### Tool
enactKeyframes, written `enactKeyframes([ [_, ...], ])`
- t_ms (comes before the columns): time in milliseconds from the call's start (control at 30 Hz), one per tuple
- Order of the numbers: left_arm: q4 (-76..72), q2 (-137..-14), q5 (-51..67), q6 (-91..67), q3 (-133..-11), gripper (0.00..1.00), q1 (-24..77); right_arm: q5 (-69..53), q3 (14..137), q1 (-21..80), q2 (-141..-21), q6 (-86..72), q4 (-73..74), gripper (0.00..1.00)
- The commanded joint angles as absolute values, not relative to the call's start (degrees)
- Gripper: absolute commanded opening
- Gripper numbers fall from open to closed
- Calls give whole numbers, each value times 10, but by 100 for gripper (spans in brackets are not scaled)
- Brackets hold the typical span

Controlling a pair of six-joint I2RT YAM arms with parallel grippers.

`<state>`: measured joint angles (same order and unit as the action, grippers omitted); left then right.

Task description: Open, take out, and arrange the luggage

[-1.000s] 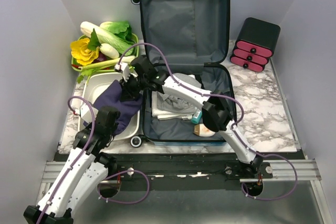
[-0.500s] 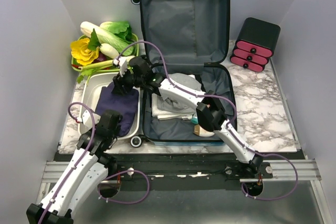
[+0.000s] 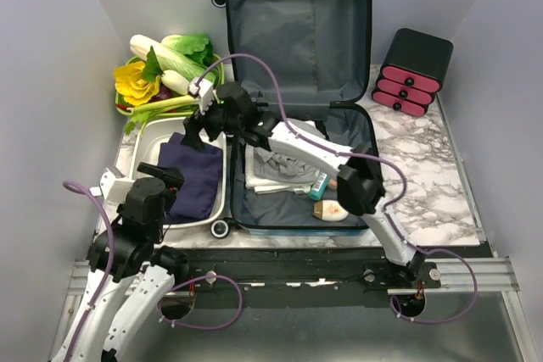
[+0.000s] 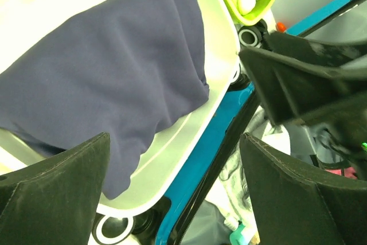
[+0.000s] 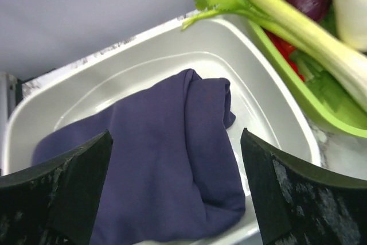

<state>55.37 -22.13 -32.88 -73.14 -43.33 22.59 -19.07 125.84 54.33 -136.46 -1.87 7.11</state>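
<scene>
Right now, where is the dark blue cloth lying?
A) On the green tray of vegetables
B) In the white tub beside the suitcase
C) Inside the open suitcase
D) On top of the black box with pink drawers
B: the dark blue cloth lies inside the white tub, beside the open suitcase and not in it.

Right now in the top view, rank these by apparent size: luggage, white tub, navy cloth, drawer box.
1. luggage, by far the largest.
2. white tub.
3. navy cloth and drawer box look about alike, so I would not rank them.
</scene>
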Motion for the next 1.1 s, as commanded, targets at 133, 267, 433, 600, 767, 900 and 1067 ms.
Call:
enactKeyframes([
  [133,374,-320,-249,-562,-420,99,227,-17,1052,540,-1100,-29,51,100],
  [267,365,-473,-220,-521,-497,99,221,61,866,517,-974,-72,49,100],
  [433,300,-537,-203,-507,-477,99,176,35,633,457,-861,-75,-14,100],
  [600,246,-591,-182,-495,-443,99,114,-92,563,469,-824,159,39,100],
  [767,179,-652,-109,-483,-414,99,42,-73,549,474,-820,286,54,100],
  [900,133,-720,-67,-481,-397,99,13,-56,576,475,-841,352,88,100],
  [1067,127,-755,-58,-470,-411,99,5,-66,620,479,-892,417,138,100],
])
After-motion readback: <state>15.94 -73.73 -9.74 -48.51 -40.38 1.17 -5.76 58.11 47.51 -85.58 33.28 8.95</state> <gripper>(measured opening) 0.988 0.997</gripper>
